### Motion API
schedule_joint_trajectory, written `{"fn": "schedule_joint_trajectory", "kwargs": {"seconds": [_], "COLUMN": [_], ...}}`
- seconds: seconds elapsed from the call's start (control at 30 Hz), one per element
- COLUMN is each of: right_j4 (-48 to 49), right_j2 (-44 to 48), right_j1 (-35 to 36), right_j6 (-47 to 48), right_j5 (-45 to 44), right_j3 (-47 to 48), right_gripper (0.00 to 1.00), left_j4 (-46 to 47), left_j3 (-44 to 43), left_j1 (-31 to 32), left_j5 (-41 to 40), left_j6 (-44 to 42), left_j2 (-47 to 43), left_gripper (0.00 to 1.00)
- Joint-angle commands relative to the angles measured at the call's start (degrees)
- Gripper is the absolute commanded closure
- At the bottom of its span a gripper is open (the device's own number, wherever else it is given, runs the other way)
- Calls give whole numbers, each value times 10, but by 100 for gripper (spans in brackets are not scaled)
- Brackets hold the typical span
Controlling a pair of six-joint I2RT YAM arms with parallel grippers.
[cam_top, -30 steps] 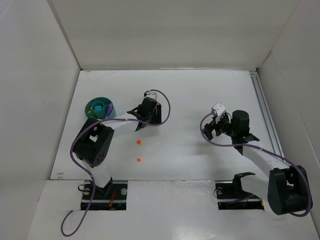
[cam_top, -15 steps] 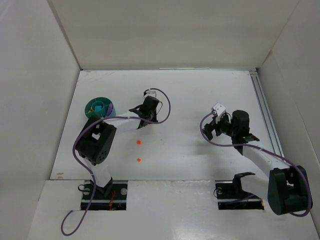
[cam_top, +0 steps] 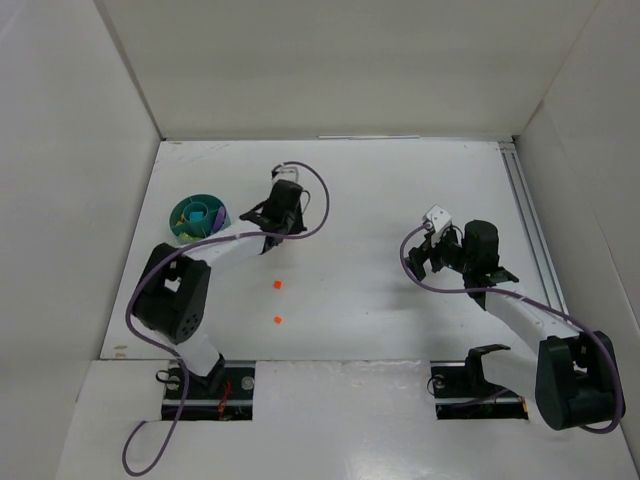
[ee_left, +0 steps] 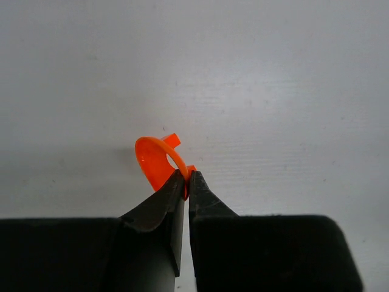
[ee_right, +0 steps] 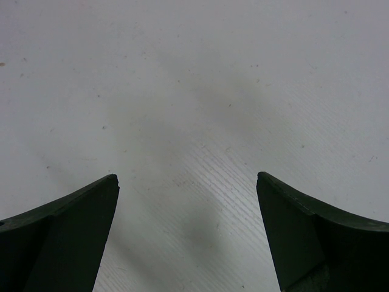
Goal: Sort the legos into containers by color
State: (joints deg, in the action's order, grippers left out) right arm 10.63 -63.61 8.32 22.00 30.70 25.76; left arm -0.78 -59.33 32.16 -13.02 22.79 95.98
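Left tool (ee_left: pixel 187 174), now nearer teal tub (cam_top: pixel 176 212), tight on orange ring (ee_left: pixel 152 159); orange bricks (cam_top: pixel 277 285) (cam_top: pixel 278 320) nearby; right tool (ee_right: pixel 187 179) wide.

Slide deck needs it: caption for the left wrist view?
Left gripper shut on a small orange plastic ring-shaped lego piece, pinched at its edge, over the white tabletop.

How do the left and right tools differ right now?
The left tool is shut on an orange ring-shaped plastic lego; the right tool stands wide open, empty. The left tool is near the teal round plastic tub; the right tool is far across the white table. Both have dark fingers.
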Motion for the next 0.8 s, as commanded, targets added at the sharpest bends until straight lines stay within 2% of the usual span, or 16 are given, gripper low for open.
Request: {"fn": "schedule_joint_trajectory", "kwargs": {"seconds": [0.0, 0.1, 0.13, 0.27, 0.47, 0.77], "right_j4": [11, 11, 11, 11, 11, 11], "right_j2": [10, 5, 5, -15, -35, -41], "right_j1": [-1, -7, -7, -7, -7, -7], "right_j6": [-3, -3, -3, 3, 3, 8], "right_j5": [21, 21, 21, 27, 32, 32], "right_j3": [3, 3, 9, 14, 25, 25], "right_gripper": [1, 1, 1, 1, 1, 1], "left_j4": [61, 112, 118, 112, 84, 124], "left_j3": [16, 36, 36, 15, -34, -16], "left_j1": [-60, -139, -179, -256, -301, -363], "left_j5": [61, 146, 158, 196, 182, 182], "left_j6": [-13, -20, -14, -9, -16, 13], "left_j2": [-96, -141, -146, -137, -94, -88], "left_gripper": [100, 100, 100, 100, 100, 100]}}
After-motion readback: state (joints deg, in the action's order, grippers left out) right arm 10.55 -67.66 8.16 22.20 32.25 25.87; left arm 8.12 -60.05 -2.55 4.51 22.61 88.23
